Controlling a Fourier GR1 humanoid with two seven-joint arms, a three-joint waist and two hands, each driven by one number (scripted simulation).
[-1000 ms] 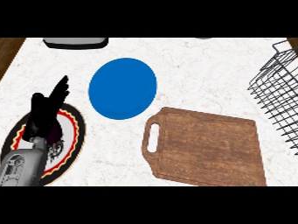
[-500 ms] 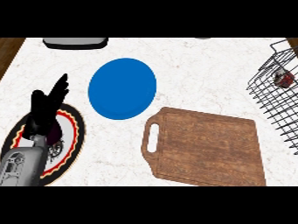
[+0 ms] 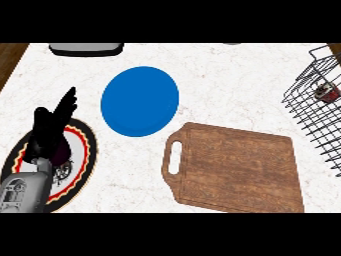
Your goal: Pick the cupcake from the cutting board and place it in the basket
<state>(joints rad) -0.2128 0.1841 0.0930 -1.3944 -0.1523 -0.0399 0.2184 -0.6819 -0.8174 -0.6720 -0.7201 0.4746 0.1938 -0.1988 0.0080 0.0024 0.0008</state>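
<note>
Hidden/cut off: right hand shows nowhere in the head view. Wire basket point(image 3: 328, 125) runs off the right edge, so only its left part is seen. A grey tray-like obj point(image 3: 86, 48) at top left is cut by the upper edge; can't tell what it is. Cutting board point(image 3: 236, 167) has its near edge cut off at the bottom.
Left hand: left hand point(image 3: 51, 127) comes in from lower left on a grey forearm, black fingers straight and spread, pointing up, holding nothing. It rests over a patterned plate point(image 3: 81, 150) w/ black, red and cream rings and covers much of it.
Hard to make out: small reddish-brown obj w/ pale top inside the basket, seen thru the wires, is the cupcake point(image 3: 325, 92); detail too small to read.
Cupcake location: in the basket, upper part of the visible section, at the far right; well apart from the left hand.
Cutting board: brown wood, handle slot at its left end, lying slightly tilted at lower centre; nothing on its top.
Blue plate: blue plate point(image 3: 140, 101) lies flat at centre, just above-left of the board, apart from it; near the left hand's fingertips but not touching.
Edges: white marbled counter point(image 3: 232, 80) ends at left in a dark wood strip; wood also shows at top right behind the basket.
Open room: bare counter between blue plate and basket, and along the top centre.
</note>
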